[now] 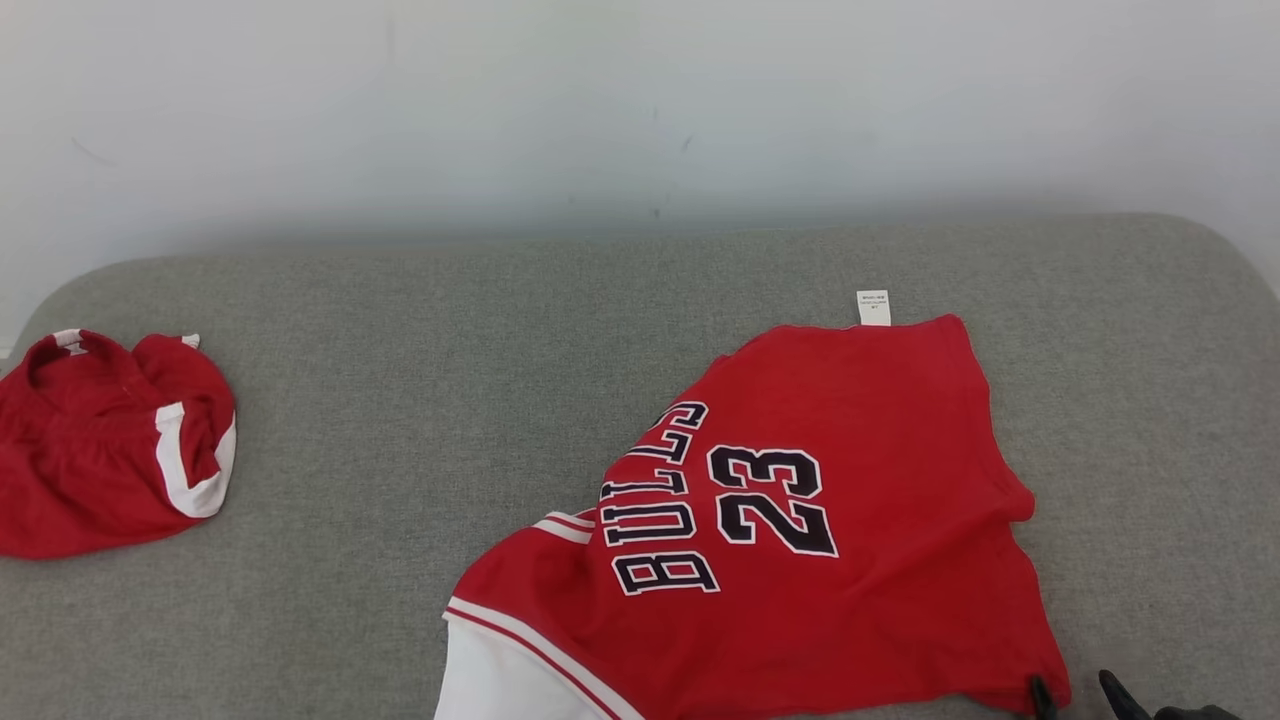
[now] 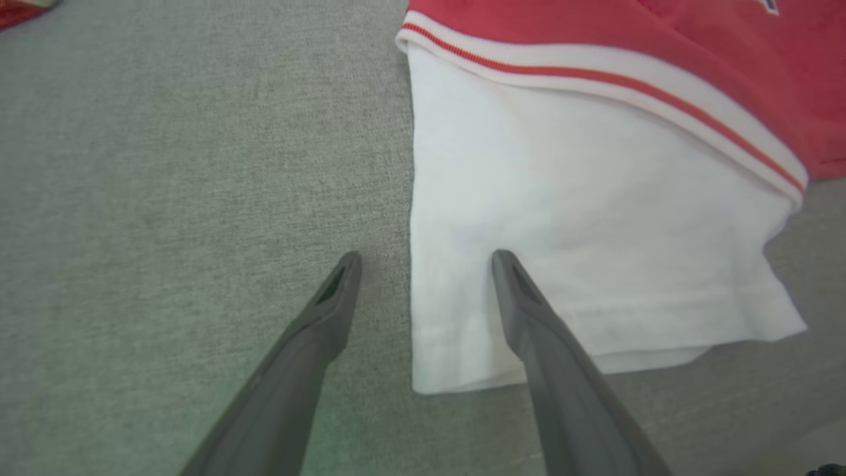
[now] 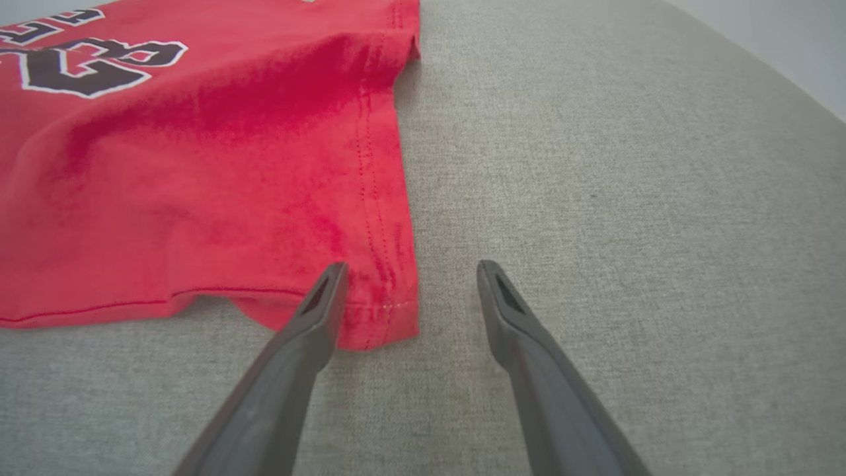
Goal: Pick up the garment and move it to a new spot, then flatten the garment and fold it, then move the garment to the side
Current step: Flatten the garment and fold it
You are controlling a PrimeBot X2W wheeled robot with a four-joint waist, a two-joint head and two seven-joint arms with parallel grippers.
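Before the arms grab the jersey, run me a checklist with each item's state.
1. Left gripper open: ok, jaws astride the edge of the white sleeve.
2. Right gripper open: ok, jaws astride the red hem corner of the jersey.
3. Contact with the cloth: cannot tell.
4. Jersey lying flat: not ok, creased and askew.
5. Other red garment clear of the jersey: ok, apart at the left of the grey cushion.
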